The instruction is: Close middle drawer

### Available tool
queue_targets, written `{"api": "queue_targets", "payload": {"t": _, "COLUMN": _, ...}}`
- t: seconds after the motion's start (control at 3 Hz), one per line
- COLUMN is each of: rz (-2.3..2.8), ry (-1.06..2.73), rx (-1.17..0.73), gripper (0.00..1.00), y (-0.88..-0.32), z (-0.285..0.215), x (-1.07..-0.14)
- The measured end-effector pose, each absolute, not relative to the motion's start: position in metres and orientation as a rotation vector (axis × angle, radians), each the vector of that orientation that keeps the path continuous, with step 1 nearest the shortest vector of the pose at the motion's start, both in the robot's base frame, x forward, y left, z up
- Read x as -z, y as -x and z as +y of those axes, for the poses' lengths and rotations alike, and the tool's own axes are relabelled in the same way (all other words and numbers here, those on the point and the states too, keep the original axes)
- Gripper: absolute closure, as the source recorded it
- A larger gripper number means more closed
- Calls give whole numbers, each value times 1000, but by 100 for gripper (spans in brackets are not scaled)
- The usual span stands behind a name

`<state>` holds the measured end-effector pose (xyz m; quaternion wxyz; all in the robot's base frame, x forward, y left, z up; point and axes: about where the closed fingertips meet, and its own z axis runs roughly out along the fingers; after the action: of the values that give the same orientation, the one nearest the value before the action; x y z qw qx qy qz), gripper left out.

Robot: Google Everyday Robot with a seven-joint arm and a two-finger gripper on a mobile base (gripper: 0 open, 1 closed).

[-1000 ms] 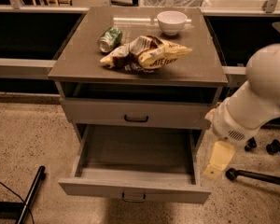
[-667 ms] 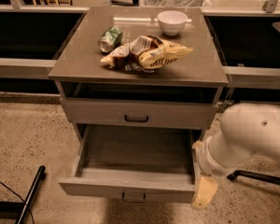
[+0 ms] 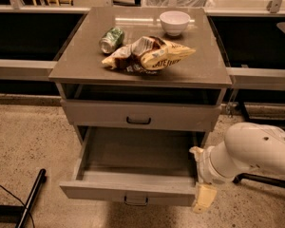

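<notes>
The pincer (image 3: 203, 197) hangs low at the end of the white arm (image 3: 249, 153), just beside the right front corner of the middle drawer (image 3: 133, 156); it is wide open. The drawer stretches away to the pincer's left, pulled far out, its inside bare and its dark handle (image 3: 136, 201) at the centre of the front. Above the pincer and to its left, the top drawer (image 3: 95, 113) sits nearly shut. Higher up, the desk (image 3: 199, 72) carries a white bowl (image 3: 175, 22), a green can (image 3: 112, 39) and a crumpled chip bag (image 3: 149, 53).
</notes>
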<state>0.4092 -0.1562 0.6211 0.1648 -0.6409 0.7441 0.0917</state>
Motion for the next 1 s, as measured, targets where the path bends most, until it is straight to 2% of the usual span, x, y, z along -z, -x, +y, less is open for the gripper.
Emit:
{"api": "queue_targets", "payload": {"t": 0.33, "rz": 2083, "ry": 1880, "rx": -282, "gripper": 19, "y": -412, "z": -156, "x": -579}}
{"api": "queue_targets", "payload": {"t": 1.0, "rz": 1964, "ry": 1995, "rx": -341, "gripper": 65, "y": -413, "z": -142, "x": -506}}
